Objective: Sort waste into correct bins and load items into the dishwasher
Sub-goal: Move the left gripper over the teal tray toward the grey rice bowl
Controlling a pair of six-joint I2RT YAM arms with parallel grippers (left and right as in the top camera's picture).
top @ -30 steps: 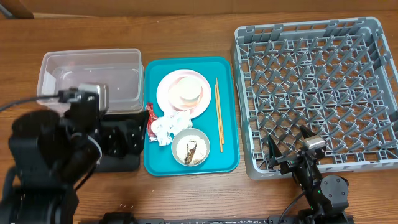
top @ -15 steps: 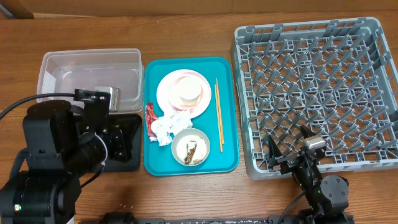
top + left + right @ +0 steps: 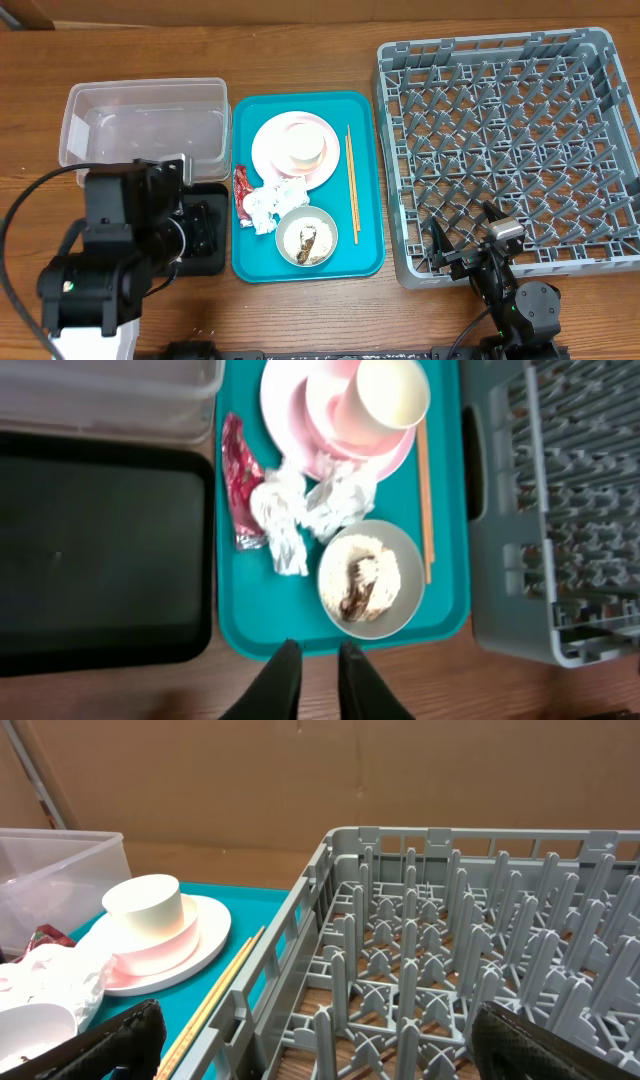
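Left gripper (image 3: pixel 318 650) hangs at 9 o'clock of the teal tray (image 3: pixel 365 250), fingers nearly together with a thin gap, nothing held. It points down at a slant past the tray's near rim, probably lining up on the waste closest to its side.

Right gripper (image 3: pixel 315 1015) is spread wide and empty, parked at the dish rack (image 3: pixel 500 140) near edge, likely waiting for dishes.

- Tray centre. Rack at 3 o'clock, clear tub (image 3: pixel 145 120) at 10, black tray (image 3: pixel 205 255) at 8. Both bins look empty.
- On the tray: pink plate (image 3: pixel 270 150) at 12 with a cup (image 3: pixel 298 147) on it; crumpled napkins (image 3: pixel 265 205) mid-left, touching the plate's near edge; red wrapper (image 3: pixel 241 190) along the 9 o'clock rim; bowl of rice and scraps (image 3: pixel 307 238) at 6; chopsticks (image 3: pixel 351 185) along the 3 o'clock side.
- Nothing sorted or loaded yet.

Since a second ago: left arm has pulled back toward 7 o'clock, off the tub's near corner, which is now uncovered. Tray contents unmoved. Right arm unchanged.
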